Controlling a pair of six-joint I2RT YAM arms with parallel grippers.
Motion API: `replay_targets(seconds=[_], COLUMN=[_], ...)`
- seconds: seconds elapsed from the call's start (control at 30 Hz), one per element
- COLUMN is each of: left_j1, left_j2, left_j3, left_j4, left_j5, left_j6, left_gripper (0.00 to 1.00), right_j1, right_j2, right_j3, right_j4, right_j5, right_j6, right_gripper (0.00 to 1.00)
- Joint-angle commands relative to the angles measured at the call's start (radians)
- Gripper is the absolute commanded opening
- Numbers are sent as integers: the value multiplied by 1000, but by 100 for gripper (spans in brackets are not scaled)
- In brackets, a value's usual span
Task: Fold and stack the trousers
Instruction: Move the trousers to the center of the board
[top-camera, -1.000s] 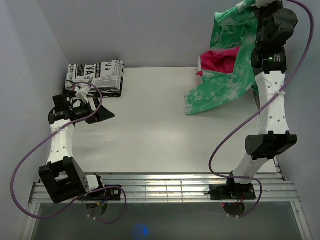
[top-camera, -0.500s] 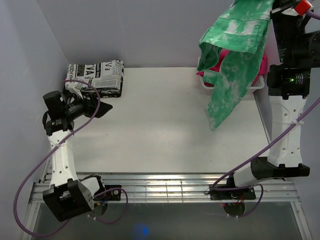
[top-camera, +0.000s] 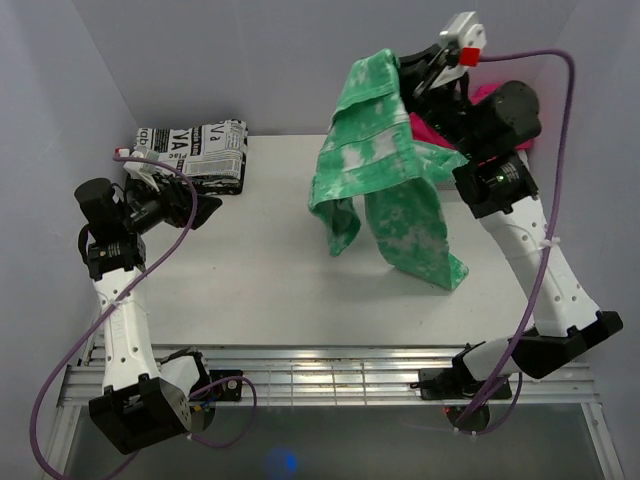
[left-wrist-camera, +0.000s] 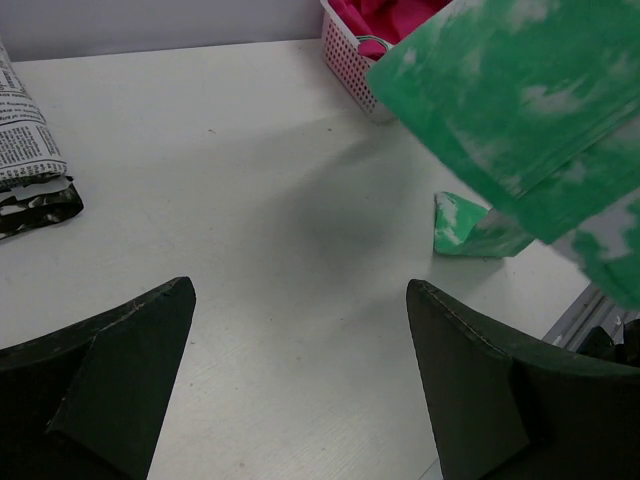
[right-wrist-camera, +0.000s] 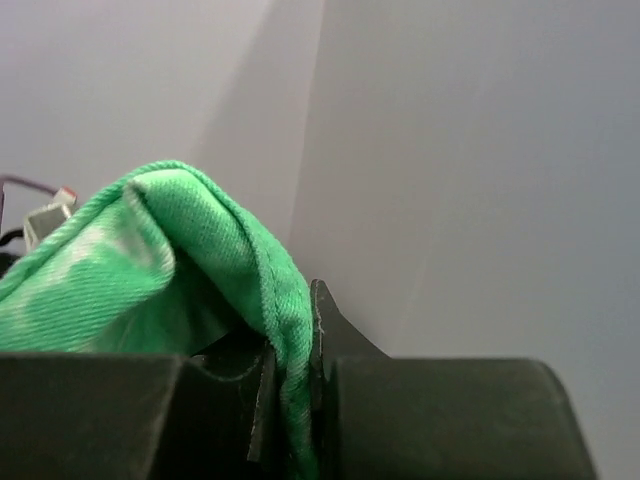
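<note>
The mint green trousers (top-camera: 385, 175) with white blotches hang in the air over the middle and right of the table. My right gripper (top-camera: 405, 72) is shut on their top edge (right-wrist-camera: 285, 330) and holds them high; the lower ends (top-camera: 440, 262) reach the table. The trousers also show at the upper right of the left wrist view (left-wrist-camera: 530, 110), one corner (left-wrist-camera: 455, 222) resting on the table. My left gripper (top-camera: 200, 212) is open and empty, high over the table's left side, with its dark fingers (left-wrist-camera: 470, 370) wide apart.
A folded black-and-white newsprint cloth (top-camera: 193, 152) lies at the back left, close to my left gripper. A white basket (left-wrist-camera: 350, 65) holding hot-pink cloth (top-camera: 500, 97) stands at the back right, behind the right arm. Grey walls close in the table.
My right gripper has swung left and forward, carrying the trousers from above the basket out over the table. The left arm has risen a little.
</note>
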Motion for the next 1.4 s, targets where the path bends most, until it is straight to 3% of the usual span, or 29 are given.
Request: replay_targets(seconds=[0.0, 0.23, 0.27, 0.33, 0.37, 0.4, 0.43, 0.47, 0.53, 0.6, 0.63, 0.7, 0.77, 0.9, 0.97, 1.13, 1.2, 1.37], left_j1=[3, 1, 3, 3, 3, 1, 1, 3, 1, 1, 1, 0, -2, -2, -3, -5, -5, -5], left_j2=[-29, -41, -45, -47, -46, -42, -35, -30, -16, 13, 25, 68, 97, 140, 143, 143, 136, 142], left_j3=[13, 2, -4, -6, -3, 5, 8, 10, 5, -4, -12, -20, -26, -15, -10, 3, 3, 8], left_j4=[-2, -156, -169, -206, -218, -230, -250, -258, -267, -267, -267, -264, -260, -249, -226, -206, -204, -206], left_j5=[17, -10, -42, -62, -65, -70, -68, -64, -49, -29, -7, -2, -16, -13, -9, -9, -19, -44], left_j6=[2, 173, 204, 246, 281, 295, 309, 332, 344, 355, 359, 373, 384, 390, 372, 343, 336, 314], left_gripper=[98, 98, 98, 98, 98, 98, 98, 98, 98, 98, 98, 98, 98, 98, 98, 98, 98, 98], right_j1=[55, 90, 123, 153, 157, 148, 130, 78, 14, -126, -180, -335, -477, -701, -784, -835, -835, -792], right_j2=[2, 136, 176, 216, 243, 237, 224, 189, 173, 171, 164, 109, 41, -26, -17, 93, 136, 356], right_j3=[-86, -392, -424, -406, -377, -342, -338, -332, -256, -208, -208, -257, -371, -557, -640, -685, -750, -757], right_j4=[44, -22, -41, -148, -206, -250, -252, -262, -388, -482, -539, -556, -550, -497, -420, -322, -178, -1], right_j5=[68, -131, -183, -226, -245, -237, -233, -224, -196, -184, -184, -156, -98, -90, -108, -141, -156, -142], right_j6=[13, 124, 109, 50, 34, 26, -26, -75, -182, -192, -186, -172, -139, -4, 65, 301, 407, 469], right_gripper=[8, 8, 13, 48, 87, 100, 92, 91, 91, 99, 95, 92, 79, 77, 81, 90, 95, 97])
